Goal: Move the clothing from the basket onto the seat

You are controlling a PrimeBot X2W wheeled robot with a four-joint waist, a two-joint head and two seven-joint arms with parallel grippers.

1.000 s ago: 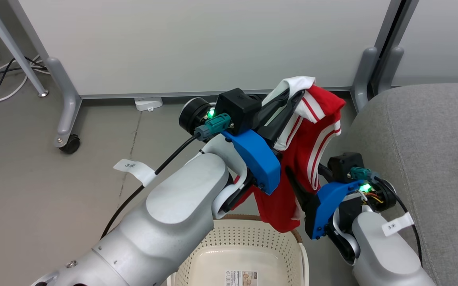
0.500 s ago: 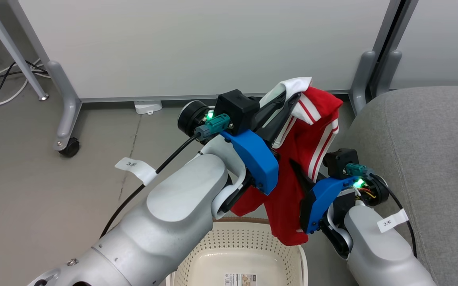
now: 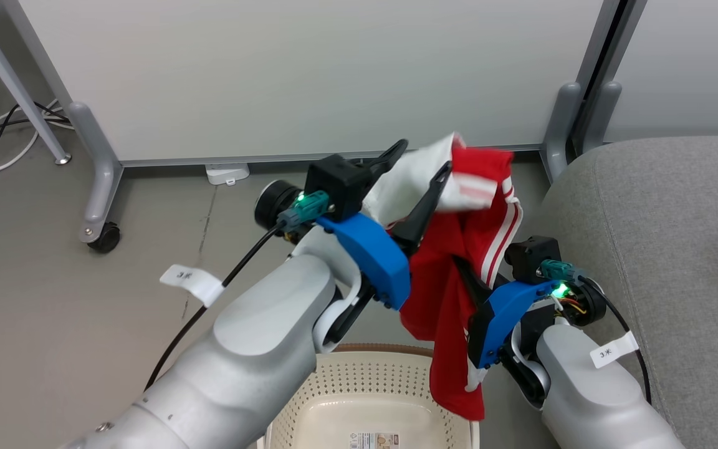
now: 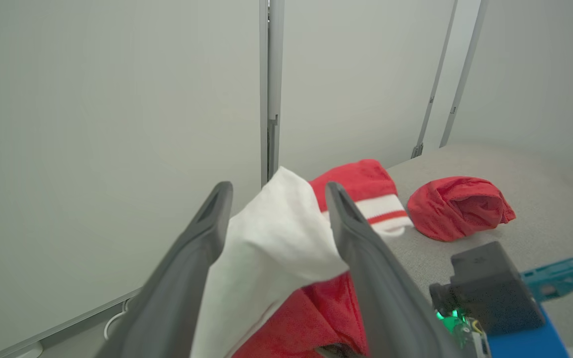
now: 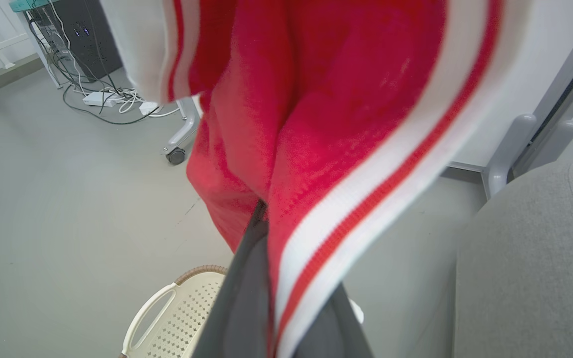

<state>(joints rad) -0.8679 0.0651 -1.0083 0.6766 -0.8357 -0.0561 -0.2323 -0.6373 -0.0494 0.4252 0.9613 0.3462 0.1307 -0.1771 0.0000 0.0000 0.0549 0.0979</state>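
Red garment on seat (image 3: 646, 237) to the right — striped garment (image 3: 452, 280) hanging over basket (image 3: 365, 374)

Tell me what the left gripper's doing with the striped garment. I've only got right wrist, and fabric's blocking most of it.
Observer: The left gripper has its fingers spread, with the white panel of the striped garment bunched between them.
Operator: Anything on the seat yet?
Observer: Yes, the plain red garment lies crumpled on the grey seat.
Operator: Basket cleared?
Observer: In the head view, the visible part of the basket floor is bare apart from a label. The striped garment's tail hangs by its right rim.
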